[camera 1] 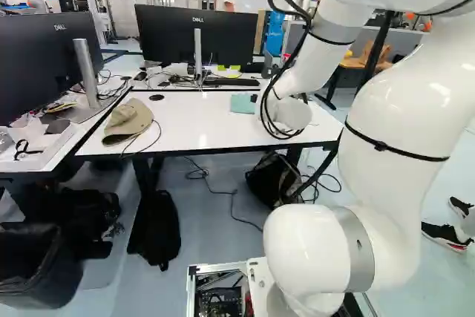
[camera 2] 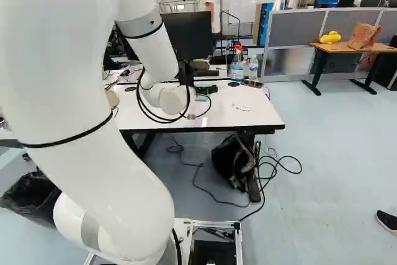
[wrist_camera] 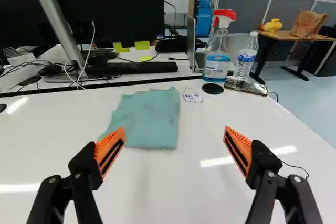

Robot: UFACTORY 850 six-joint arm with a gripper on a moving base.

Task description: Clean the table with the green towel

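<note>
Closing the end effector [wrist_camera: 174,129], which is spread wide and empty, could be wasted if it is lowered off-centre, since the green towel [wrist_camera: 149,119] is laid flat on the table [wrist_camera: 157,192] ahead, toward one side, and might merely be pushed.

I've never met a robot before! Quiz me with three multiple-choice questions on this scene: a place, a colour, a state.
1. Where is the green towel?
A) On the floor
B) On the white table
C) Over a monitor

2. What colour is the spray bottle's top?
A) Red
B) Yellow
C) Black

3. How is the pincer?
A) Shut on the towel
B) Shut, empty
C) Open

Answers:
1. B: the towel lies spread on the tabletop.
2. A: the trigger head is red.
3. C: the two fingers stand wide apart, gripping nothing.
</note>
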